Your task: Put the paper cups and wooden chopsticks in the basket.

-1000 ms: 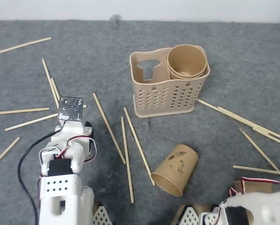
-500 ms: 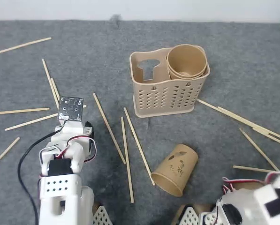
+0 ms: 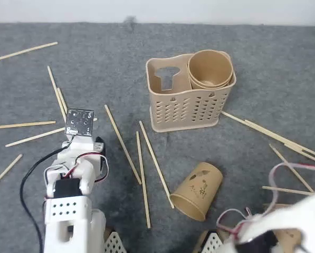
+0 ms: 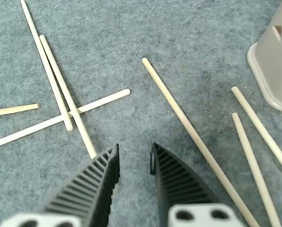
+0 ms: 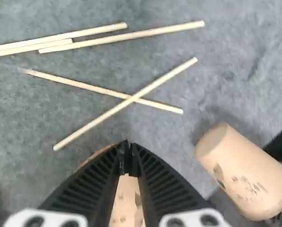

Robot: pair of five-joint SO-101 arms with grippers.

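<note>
Evidently mid-collection: left gripper (image 4: 134, 147) narrowly parted above chopsticks (image 4: 188, 131), right gripper (image 5: 125, 144) pinched shut, needing to open for the fallen paper cup (image 5: 242, 179).

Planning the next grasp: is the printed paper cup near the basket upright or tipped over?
Tipped over: the paper cup lies on its side on the carpet, outside the basket.

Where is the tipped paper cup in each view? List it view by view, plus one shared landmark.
High view: the paper cup lies on its side in front of the basket, near the bottom edge.
Left wrist view: this one faces chopsticks and the basket's corner instead.
Right wrist view: the paper cup lies beside the right gripper, near crossed chopsticks.
Shared landmark: the basket, in the high and left wrist views.
</note>
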